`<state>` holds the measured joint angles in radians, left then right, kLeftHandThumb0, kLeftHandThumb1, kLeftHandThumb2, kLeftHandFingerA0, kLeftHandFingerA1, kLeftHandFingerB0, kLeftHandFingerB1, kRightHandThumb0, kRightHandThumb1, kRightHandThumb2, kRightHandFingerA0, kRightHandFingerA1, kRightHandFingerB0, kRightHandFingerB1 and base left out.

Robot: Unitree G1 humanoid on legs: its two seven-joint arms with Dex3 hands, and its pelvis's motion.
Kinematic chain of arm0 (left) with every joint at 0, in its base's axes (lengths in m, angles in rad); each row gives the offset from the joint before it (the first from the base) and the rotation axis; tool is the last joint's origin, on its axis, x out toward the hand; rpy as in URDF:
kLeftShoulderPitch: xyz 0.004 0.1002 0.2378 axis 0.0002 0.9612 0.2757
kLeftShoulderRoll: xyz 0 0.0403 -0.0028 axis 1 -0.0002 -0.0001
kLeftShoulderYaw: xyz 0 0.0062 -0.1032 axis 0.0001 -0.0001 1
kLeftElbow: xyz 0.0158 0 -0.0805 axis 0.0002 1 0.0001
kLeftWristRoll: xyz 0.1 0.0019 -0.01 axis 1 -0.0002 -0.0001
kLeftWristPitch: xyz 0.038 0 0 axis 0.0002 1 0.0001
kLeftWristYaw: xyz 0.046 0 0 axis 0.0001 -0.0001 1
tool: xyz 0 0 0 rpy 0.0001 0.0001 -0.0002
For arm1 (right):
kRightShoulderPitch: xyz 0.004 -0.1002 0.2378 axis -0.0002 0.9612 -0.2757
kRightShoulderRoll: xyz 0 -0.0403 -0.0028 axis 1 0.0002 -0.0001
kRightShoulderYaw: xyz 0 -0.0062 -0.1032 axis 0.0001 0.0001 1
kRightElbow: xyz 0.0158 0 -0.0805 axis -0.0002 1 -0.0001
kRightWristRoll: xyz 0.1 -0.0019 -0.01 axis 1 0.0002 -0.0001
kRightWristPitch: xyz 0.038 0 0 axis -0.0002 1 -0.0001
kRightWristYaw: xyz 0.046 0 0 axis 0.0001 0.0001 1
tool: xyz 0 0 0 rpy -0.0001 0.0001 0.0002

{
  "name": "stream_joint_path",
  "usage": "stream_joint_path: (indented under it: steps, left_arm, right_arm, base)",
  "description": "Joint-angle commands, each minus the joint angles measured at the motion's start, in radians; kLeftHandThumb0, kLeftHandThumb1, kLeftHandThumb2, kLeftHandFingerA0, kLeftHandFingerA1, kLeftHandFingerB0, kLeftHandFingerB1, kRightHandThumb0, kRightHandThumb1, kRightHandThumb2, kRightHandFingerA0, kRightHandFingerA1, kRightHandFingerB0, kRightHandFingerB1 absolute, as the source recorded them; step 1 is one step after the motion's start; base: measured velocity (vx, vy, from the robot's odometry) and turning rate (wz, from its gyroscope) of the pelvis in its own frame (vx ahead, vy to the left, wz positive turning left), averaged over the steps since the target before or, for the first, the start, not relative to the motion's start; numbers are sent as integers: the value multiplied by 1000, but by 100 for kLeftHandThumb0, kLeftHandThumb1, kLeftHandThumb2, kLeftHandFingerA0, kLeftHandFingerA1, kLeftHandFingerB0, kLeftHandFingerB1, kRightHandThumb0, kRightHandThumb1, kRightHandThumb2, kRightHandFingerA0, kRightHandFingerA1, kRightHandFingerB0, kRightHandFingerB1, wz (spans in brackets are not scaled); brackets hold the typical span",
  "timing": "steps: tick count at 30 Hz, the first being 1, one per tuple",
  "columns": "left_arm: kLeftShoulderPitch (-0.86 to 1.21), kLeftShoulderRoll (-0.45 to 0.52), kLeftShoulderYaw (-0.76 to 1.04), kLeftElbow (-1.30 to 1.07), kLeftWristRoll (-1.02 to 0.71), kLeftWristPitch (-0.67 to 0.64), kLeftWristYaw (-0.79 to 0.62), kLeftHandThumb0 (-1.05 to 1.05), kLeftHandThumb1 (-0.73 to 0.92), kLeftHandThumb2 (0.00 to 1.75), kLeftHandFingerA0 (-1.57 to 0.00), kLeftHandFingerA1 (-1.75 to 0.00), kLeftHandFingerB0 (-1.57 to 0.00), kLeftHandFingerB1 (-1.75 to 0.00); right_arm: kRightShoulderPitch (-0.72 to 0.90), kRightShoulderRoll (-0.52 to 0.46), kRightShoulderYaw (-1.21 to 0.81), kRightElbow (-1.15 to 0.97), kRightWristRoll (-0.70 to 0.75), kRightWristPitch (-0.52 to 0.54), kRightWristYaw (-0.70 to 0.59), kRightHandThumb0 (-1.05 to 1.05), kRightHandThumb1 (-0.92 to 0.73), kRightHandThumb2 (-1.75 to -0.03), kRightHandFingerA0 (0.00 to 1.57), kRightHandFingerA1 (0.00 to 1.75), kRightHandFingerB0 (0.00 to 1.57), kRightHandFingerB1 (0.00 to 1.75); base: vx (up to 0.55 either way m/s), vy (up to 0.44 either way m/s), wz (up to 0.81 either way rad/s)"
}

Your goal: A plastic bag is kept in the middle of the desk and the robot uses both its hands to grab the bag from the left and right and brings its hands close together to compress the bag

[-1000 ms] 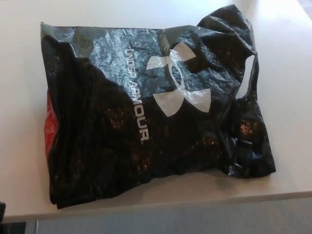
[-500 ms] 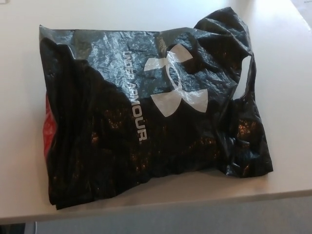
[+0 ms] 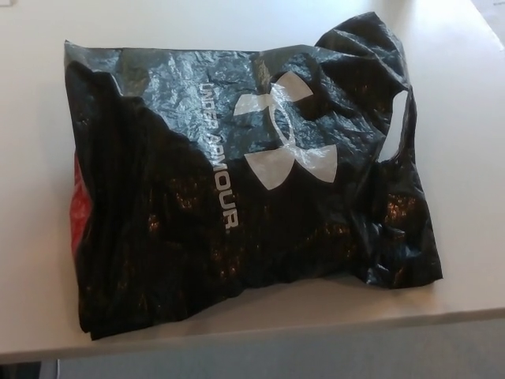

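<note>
On desk [image 3: 465,158], "UNDER ARMOUR" bag [image 3: 158,221]

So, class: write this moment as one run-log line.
bag: flat on desk, uncompressed | red edge: bag's left | hands: not in view | stage: before grab

Off-task on my feed: a strip of floor and two scraps at the frame's corners.

Below the front edge of the desk [image 3: 237,330] I see a band of plain grey-blue floor [image 3: 316,359] that runs across the bottom of the head view and is widest at the right. In the bottom-left corner, under that edge, sits a dark shape [image 3: 24,369] with a narrow pale upright strip [image 3: 57,369] just beside it on its right; I can't tell what either one is. A small pale patch shows at the very top-right corner, too little of it for me to identify.
</note>
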<state>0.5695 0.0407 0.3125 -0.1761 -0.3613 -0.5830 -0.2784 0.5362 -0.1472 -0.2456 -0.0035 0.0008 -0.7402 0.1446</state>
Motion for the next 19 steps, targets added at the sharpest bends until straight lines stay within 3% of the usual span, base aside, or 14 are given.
stream_joint_path:
  steps: [1,3,4,5,6,8,9,10,11,12,13,14,18,19]
  left_arm:
    - [1,-3,15,1,-7,-21,0,-32,62,117,0,-48,0,-48]
    - [12,-10,13,-8,-19,-21,-5,-32,62,116,0,-48,0,-48]
    - [23,-10,13,-11,-23,-30,-15,-65,92,71,-16,-32,-10,-21]
    - [46,-14,10,-8,-33,-48,-33,-64,72,108,-10,-47,0,-36]
    - [70,-20,5,-18,-42,-50,-41,-66,91,70,-16,-31,-10,-20]
    - [97,-24,3,-28,-40,-62,-48,-66,92,69,-16,-31,-10,-21]
    - [124,-34,9,-12,-19,-116,-59,-66,92,70,-17,-33,-9,-22]
    - [135,-35,11,-10,-19,-126,-64,-67,92,70,-18,-33,-10,-22]
    - [145,-34,13,-10,-22,-131,-69,-33,60,115,-1,-48,0,-48]
    - [154,-32,15,-9,-26,-136,-74,-33,60,115,-1,-48,0,-48]
    - [146,-22,15,3,-42,-135,-89,-71,78,104,-11,-44,-5,-33]
    - [153,-24,18,-4,-36,-127,-80,-33,60,115,0,-47,0,-48]
    - [187,-41,40,-13,-28,-134,-60,-33,61,116,0,-48,0,-48]
    - [214,-6,55,-4,24,-117,-69,-68,80,117,-4,-41,-2,-28]
  right_arm:
    - [-2,5,-2,4,-20,-31,-22,-30,-68,-120,0,49,0,48]
    - [1,7,-2,1,-18,-32,-23,-30,-69,-120,0,49,0,48]
    - [6,5,-6,0,-32,-39,-28,-30,-69,-121,0,49,0,48]
    - [25,3,-12,-3,-37,-51,-28,-30,-70,-121,0,49,0,48]
    - [43,2,-11,-7,-26,-57,-21,-29,-70,-121,0,49,0,48]
    - [64,8,-6,-13,-8,-68,-17,-30,-70,-120,0,49,0,48]
    - [102,-9,4,-28,27,-60,13,-66,-72,-103,0,41,9,44]
    - [120,-13,13,-41,55,-58,29,-57,-92,-73,9,29,12,32]
    - [134,-17,16,-47,65,-64,35,-55,-92,-74,8,28,12,32]
    - [146,-20,15,-50,65,-72,36,-55,-92,-74,8,28,12,32]
    - [146,-23,13,-57,79,-59,39,-55,-92,-73,9,28,13,32]
    - [154,-25,11,-62,82,-55,40,-55,-92,-73,10,27,13,32]
    - [205,-38,-4,-69,117,-61,57,-60,-92,-73,8,31,12,32]
    - [210,-40,-13,-53,124,-75,58,-59,-92,-71,8,31,12,32]
  base:
    - [0,0,0]
    - [0,0,0]
    - [0,0,0]
    - [0,0,0]
    - [0,0,0]
    - [0,0,0]
    - [0,0,0]
    - [0,0,0]
    - [0,0,0]
    - [0,0,0]
    - [0,0,0]
    - [0,0,0]
    - [0,0,0]
    - [0,0,0]
